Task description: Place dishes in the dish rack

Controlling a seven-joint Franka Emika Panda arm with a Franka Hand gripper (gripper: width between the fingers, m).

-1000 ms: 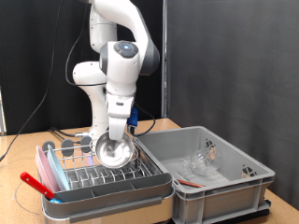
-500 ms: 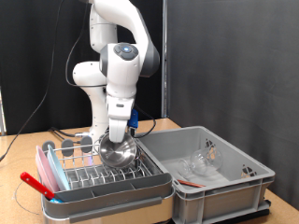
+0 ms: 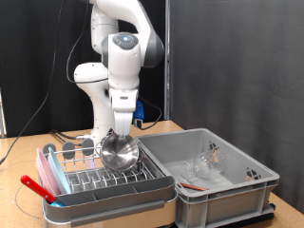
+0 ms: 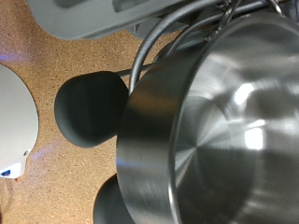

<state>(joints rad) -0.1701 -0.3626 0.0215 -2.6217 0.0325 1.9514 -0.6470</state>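
Exterior view, left to right. Dish rack [image 3: 95,176] sits on the bench [image 3: 28,190] at the exterior view's left: silver wire prongs in a grey tray, pink-red pieces along its left edge. Steel bowl [image 3: 120,151] stands on edge among the prongs at the rack's right end, tilted, hollow side facing the camera. Gripper [image 3: 122,136] is directly above the bowl, at its upper rim. To the exterior view's right, just beside the rack, is the deeper grey bin [image 3: 237,180], with clear glass pieces [image 3: 202,165] lying inside it, well apart from the gripper.

Handling judgement, bowl: thin polished steel, so probably light and stiff; will not crush or break. Surface is smooth and curved, so likely slippery. The rim edge looks like the one sensible place to pinch, one finger inside and one outside the wall. Glass pieces: hard, slick, fragile; their edges are hard to read against the grey bin.

Bowl relative to the jaws: in the wrist view the steel bowl [image 4: 220,131] fills most of the frame, very close. Two dark rounded disc holders of the rack show beyond the bowl wall. The rim is not pinched; cannot tell whether the jaws are apart or together. Rack wires cross behind the bowl.
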